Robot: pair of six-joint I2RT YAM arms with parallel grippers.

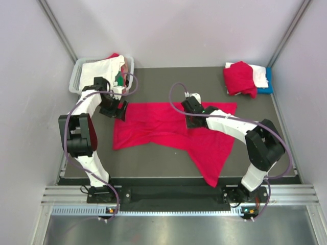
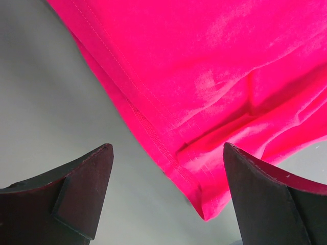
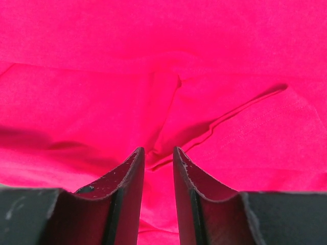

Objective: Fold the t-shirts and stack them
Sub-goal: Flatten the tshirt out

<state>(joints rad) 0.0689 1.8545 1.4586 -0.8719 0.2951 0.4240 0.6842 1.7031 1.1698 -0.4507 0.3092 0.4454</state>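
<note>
Red cloth: the red t-shirt (image 1: 171,127) lies opened out in the middle of the dark surface (image 1: 163,81), rumpled, with one part trailing toward the near right edge; it is not yet folded.
Handling: soft, light and limp by the look of it; it will likely sag and crease wherever it is lifted, so it wants lifting at two points at once.
Where to take hold: the stitched hem (image 2: 153,138) and the corners look the best grip, being doubled cloth; a pinch in the middle would probably only bunch it.
Left claw (image 2: 167,153): spread wide and holding nothing, low over the surface at the shirt's far left corner, whose tip shows between the two fingers.
Right claw (image 3: 158,153): fingers partly open with a clear gap between, down on the far middle part of the shirt; a crease runs away from the tips, but whether cloth is nipped cannot be told.
Basket (image 1: 75,76): pale and slatted, at the far left; a white shirt (image 1: 104,65) is heaped in it, with a bit of red and green at its edge.
Stack: at the far right, well apart from the spread shirt, a folded red shirt (image 1: 239,77) sits on a white one (image 1: 260,75) and a blue one (image 1: 265,90).
Progress: folding of the spread shirt seems barely begun.
</note>
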